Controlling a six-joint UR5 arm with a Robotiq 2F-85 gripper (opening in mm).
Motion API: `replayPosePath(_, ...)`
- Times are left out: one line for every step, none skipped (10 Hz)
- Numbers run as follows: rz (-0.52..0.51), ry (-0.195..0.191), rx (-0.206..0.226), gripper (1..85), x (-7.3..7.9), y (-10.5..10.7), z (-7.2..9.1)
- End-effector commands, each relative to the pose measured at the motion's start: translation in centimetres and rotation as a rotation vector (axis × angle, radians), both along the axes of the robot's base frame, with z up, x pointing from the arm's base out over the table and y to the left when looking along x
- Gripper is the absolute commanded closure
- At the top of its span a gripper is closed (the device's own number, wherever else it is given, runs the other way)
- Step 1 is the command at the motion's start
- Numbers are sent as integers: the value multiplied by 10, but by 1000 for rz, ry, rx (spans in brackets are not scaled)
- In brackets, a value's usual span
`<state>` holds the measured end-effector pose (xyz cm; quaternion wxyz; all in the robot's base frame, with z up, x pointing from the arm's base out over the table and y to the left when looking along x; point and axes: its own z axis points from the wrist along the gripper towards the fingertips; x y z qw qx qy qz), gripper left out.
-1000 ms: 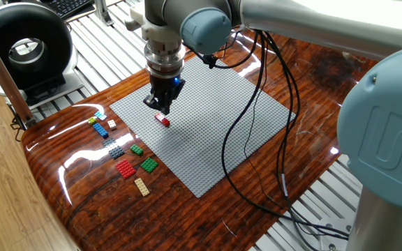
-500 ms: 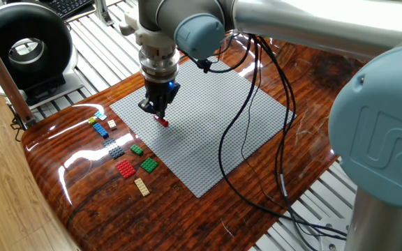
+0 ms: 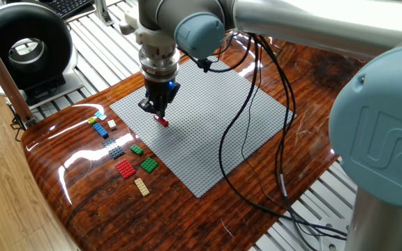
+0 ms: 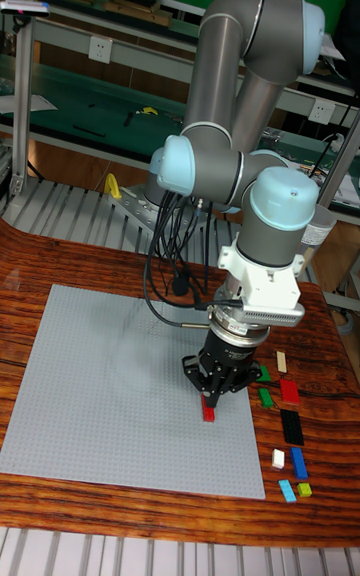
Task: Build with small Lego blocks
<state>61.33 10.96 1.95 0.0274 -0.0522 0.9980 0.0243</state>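
A small red Lego block [image 3: 162, 121] lies on the grey studded baseplate [image 3: 215, 132]. My gripper [image 3: 155, 111] points straight down, with its fingertips over the block's middle. The tall fixed view shows the same red block [image 4: 209, 409] poking out just below the gripper [image 4: 215, 392]. The dark fingers hide whether they clamp it. Several more small Lego blocks lie on the wood left of the plate, among them a red plate [image 3: 125, 169], a green one [image 3: 149, 164], a tan one [image 3: 141, 186] and a blue one [image 3: 101, 130].
The arm's black cables [image 3: 243, 139] hang over the right half of the baseplate. A black ring-shaped device [image 3: 23, 49] stands at the back left, off the wooden table [image 3: 82, 202]. The table's front edge runs well below the loose blocks.
Since a second ago the gripper has shifted left and down onto the red block, which has stayed where it was. Nothing has moved over the last half second.
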Motion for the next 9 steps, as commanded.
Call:
replayPosePath(-11,3,13,843,-3,3,6)
replayPosePath(-11,5,10,843,-4,2,6)
replayPosePath(-6,2,11,843,-3,2,6)
replayPosePath(-4,-3,11,843,-2,2,6)
replayPosePath(-2,-6,11,843,-1,2,6)
replayPosePath(-1,-12,8,843,0,1,6)
replayPosePath(-1,-14,14,843,0,3,4)
replayPosePath(-3,-14,11,843,-1,2,3)
replayPosePath(0,-16,15,843,-1,3,2)
